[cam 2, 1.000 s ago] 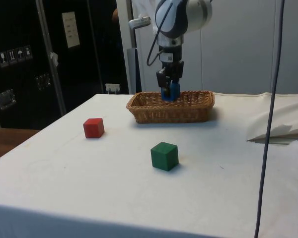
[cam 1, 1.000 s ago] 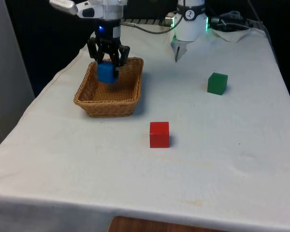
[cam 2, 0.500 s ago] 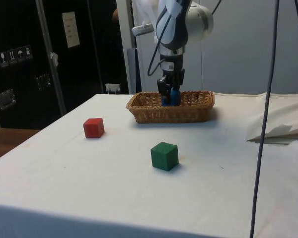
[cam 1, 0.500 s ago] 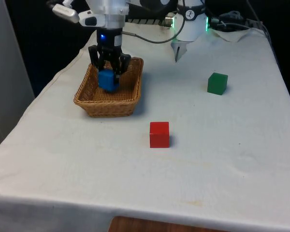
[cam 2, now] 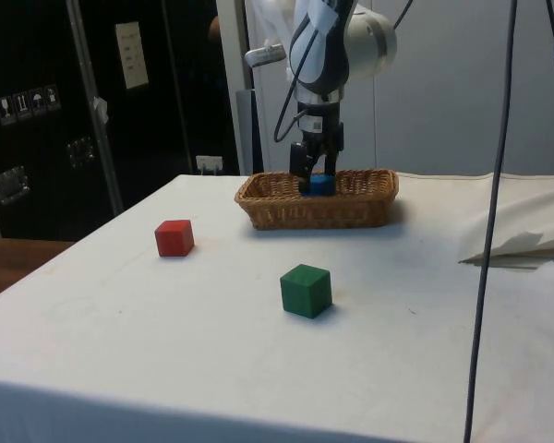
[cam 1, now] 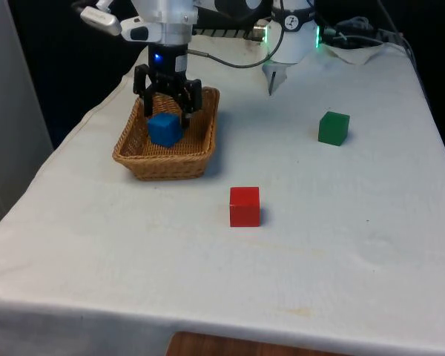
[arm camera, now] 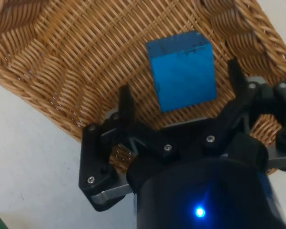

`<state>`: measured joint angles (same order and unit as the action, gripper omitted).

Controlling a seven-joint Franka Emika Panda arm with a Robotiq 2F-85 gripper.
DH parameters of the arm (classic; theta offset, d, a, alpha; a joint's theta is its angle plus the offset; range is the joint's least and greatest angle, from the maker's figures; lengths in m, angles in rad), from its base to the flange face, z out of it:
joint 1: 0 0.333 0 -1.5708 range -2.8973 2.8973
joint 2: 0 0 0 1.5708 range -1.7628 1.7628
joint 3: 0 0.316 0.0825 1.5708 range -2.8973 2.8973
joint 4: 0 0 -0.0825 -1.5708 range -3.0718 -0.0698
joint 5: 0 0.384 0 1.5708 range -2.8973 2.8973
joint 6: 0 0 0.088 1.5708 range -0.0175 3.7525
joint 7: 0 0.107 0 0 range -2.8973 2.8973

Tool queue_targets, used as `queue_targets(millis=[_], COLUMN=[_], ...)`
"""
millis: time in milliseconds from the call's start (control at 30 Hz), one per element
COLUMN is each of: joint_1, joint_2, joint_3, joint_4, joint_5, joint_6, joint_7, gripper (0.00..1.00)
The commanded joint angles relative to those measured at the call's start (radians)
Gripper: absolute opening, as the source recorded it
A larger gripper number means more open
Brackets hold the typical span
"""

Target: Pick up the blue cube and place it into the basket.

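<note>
Blue cube lies free in basket, pincer spread around it.

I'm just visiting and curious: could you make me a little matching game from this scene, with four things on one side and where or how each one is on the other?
Things:
1. blue cube
2. red cube
3. green cube
4. gripper

Descriptions:
A. on the cloth toward the front view's right, far from the basket
B. fingers spread open, down inside the basket
C. lying inside the basket, free of the fingers
D. on the cloth in front of the basket, nearer the front camera

Pairs: 1-C, 2-D, 3-A, 4-B
</note>
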<state>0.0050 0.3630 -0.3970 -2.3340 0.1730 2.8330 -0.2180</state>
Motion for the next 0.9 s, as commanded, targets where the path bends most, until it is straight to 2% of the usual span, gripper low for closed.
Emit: queue_targets(millis=[0,167,200,233,467,733,767,800,867], joint_1=[-0.004,-0.004,0.000,-0.004,0.000,0.004,0.000,0.004,0.004], joint_2=[-0.007,-0.007,0.000,-0.006,-0.039,-0.099,-0.088,-0.105,-0.124], joint_3=[0.005,0.004,-0.001,0.004,-0.003,-0.015,-0.006,-0.016,-0.018], joint_4=[-0.002,-0.002,0.001,-0.002,0.001,0.004,0.003,0.006,0.010], joint_5=[0.006,0.005,0.000,0.005,0.000,-0.016,-0.003,-0.019,-0.026], joint_6=[-0.002,-0.003,-0.001,-0.003,-0.019,-0.069,-0.053,-0.077,-0.099], joint_7=[-0.006,-0.005,0.000,-0.005,0.000,0.005,-0.001,0.006,0.009], gripper=[0.99,1.00,1.00,1.00,1.00,1.00,1.00,1.00,1.00])
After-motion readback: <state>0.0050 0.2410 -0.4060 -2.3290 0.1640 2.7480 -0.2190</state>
